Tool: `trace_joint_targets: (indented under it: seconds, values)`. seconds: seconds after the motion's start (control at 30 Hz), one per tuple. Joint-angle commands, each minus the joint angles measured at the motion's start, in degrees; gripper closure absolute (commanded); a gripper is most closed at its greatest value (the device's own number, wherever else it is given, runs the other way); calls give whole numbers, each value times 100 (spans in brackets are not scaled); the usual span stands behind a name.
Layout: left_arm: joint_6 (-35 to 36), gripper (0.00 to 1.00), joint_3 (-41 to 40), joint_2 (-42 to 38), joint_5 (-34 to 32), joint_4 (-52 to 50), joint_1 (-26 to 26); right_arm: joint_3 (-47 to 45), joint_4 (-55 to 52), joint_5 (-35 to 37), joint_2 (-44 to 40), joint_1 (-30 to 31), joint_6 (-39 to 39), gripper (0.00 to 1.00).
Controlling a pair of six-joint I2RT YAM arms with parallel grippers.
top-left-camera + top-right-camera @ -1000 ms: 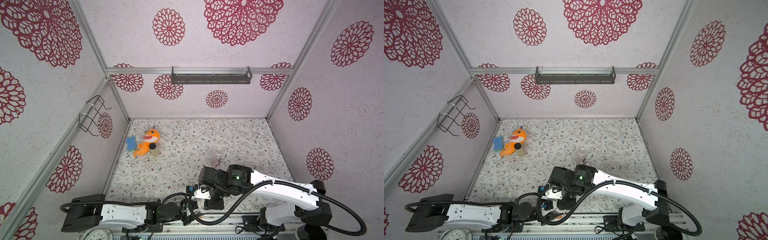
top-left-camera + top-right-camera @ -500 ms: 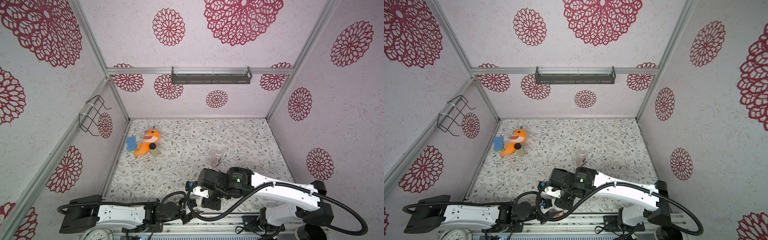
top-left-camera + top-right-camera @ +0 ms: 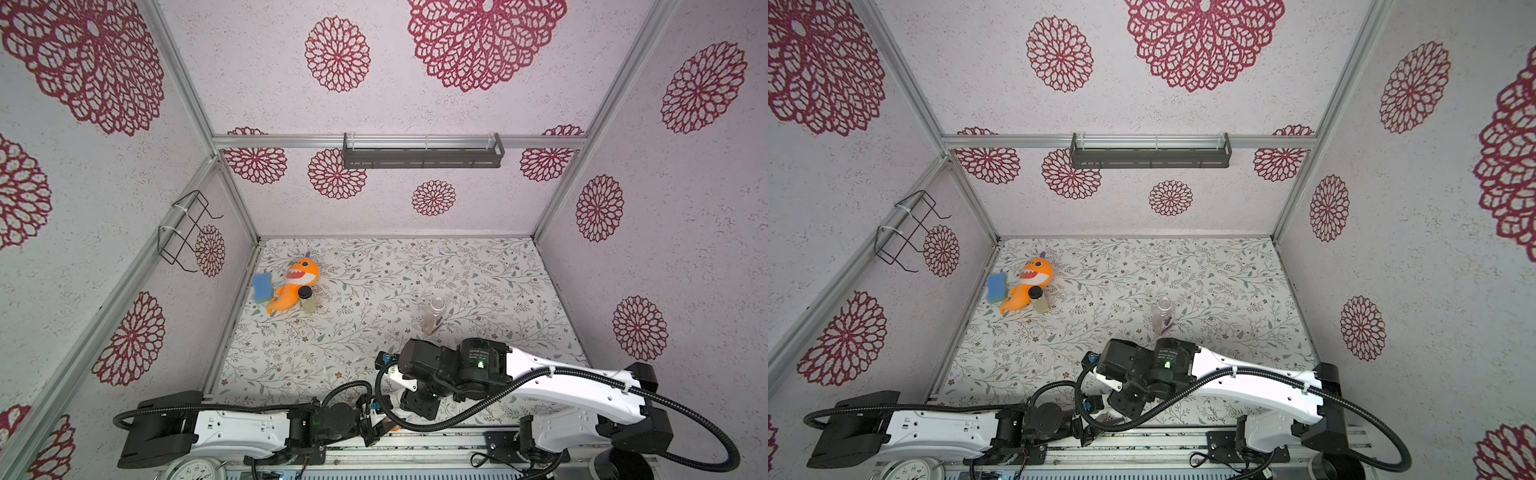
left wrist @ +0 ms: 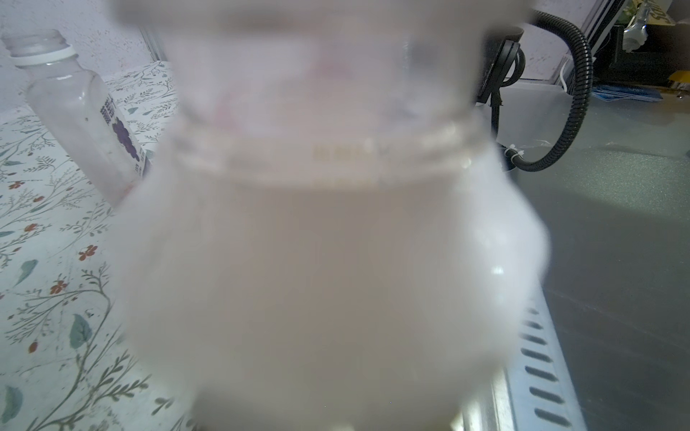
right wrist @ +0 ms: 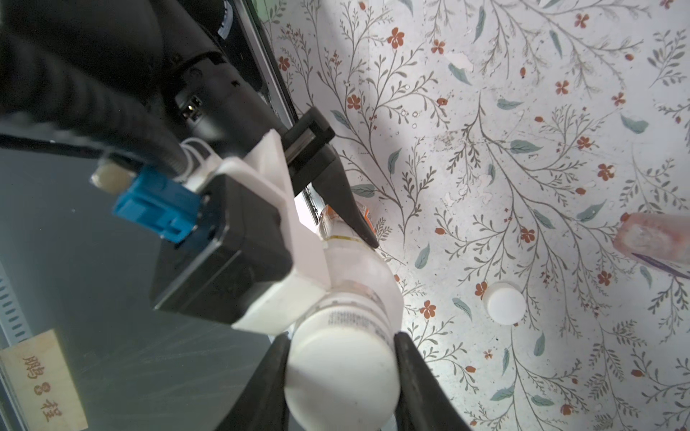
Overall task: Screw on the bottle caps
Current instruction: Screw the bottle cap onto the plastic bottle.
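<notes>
Your left tool (image 5: 338, 233) gripped the orange-label bottle (image 5: 358, 276) at the near edge of the table (image 3: 374, 270). Your right tool (image 5: 341, 358) was clamped on the white cap (image 5: 339, 384) atop its neck. The second cap (image 5: 504, 302) lay near the upright, uncapped grape bottle (image 3: 434, 316).
</notes>
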Motion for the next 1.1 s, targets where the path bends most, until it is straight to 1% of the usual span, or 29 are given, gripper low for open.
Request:
trace_joint_targets:
  seconds: [0.0, 0.07, 0.33, 0.47, 0.53, 0.7, 0.83, 1.07]
  values:
    - [90, 56, 97, -104, -8, 576, -34, -70, 419, 655, -147, -39, 222, 68]
    - [85, 51, 106, -77, -45, 590, -26, -55, 332, 701, -96, -38, 191, 68]
    - [82, 42, 141, 36, -71, 598, -27, -6, 233, 672, 61, -40, 115, 69]
    - [81, 38, 150, 62, -104, 596, -20, 28, 99, 704, 139, -43, 50, 69]
    - [90, 38, 167, 90, -155, 596, -24, 21, 98, 585, 176, -42, 14, 69]
    - [79, 35, 170, 116, -300, 692, -27, -2, 83, 610, 200, -31, -72, 69]
    - [38, 35, 163, 308, -375, 954, -26, -110, 204, 577, 136, -38, -170, 68]
    - [-81, 40, 107, 526, -641, 1419, -30, -234, 304, 428, 135, -17, -254, 65]
